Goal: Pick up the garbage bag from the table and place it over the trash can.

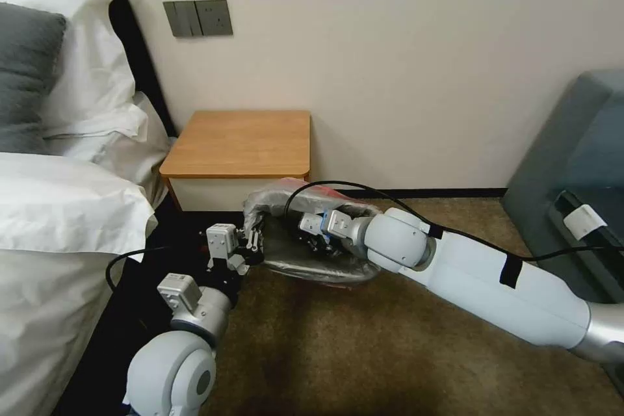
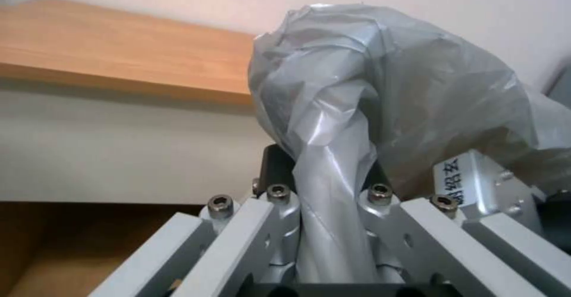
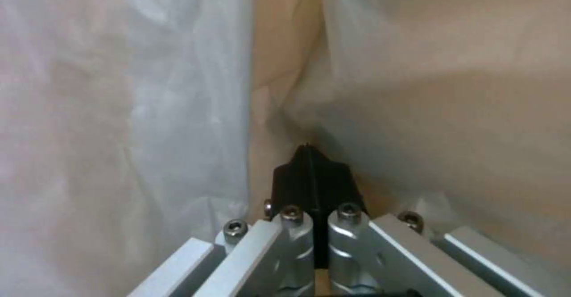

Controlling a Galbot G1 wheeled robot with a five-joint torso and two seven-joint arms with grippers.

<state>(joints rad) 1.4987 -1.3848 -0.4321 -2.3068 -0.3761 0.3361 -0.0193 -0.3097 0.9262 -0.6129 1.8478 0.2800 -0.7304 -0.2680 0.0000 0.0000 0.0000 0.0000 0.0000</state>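
Floor beside bed, carpeted. Thin, crinkly, translucent grey plastic garbage bag (image 1: 305, 260) with a pinkish-red edge is held up in the air by the left gripper, its mouth open, just in front of the small orange-brown wooden nightstand table (image 1: 240, 142) with its white drawer front; no bin can be seen under it. Bag hangs lower than the tabletop, its red edge showing at the back near the drawer.

Left gripper (image 1: 255, 242) at the bag's left side, near the bed. In the left wrist view the left gripper (image 2: 333, 216) has a gathered fold of the grey bag (image 2: 381, 92) running up between its fingers, which pinch that fold; the rest of the plastic balloons above, with the table (image 2: 119, 60) edge and white drawer front behind.

Right arm reaches in from the right, low over the carpet, its gripper (image 1: 312, 234) pushed down inside the bag's mouth. In the right wrist view the right gripper (image 3: 312, 167) shows black fingertips (image 3: 324, 176) pressed together, nothing visible between them, with pale plastic bag (image 3: 119, 109) walls close on both sides.
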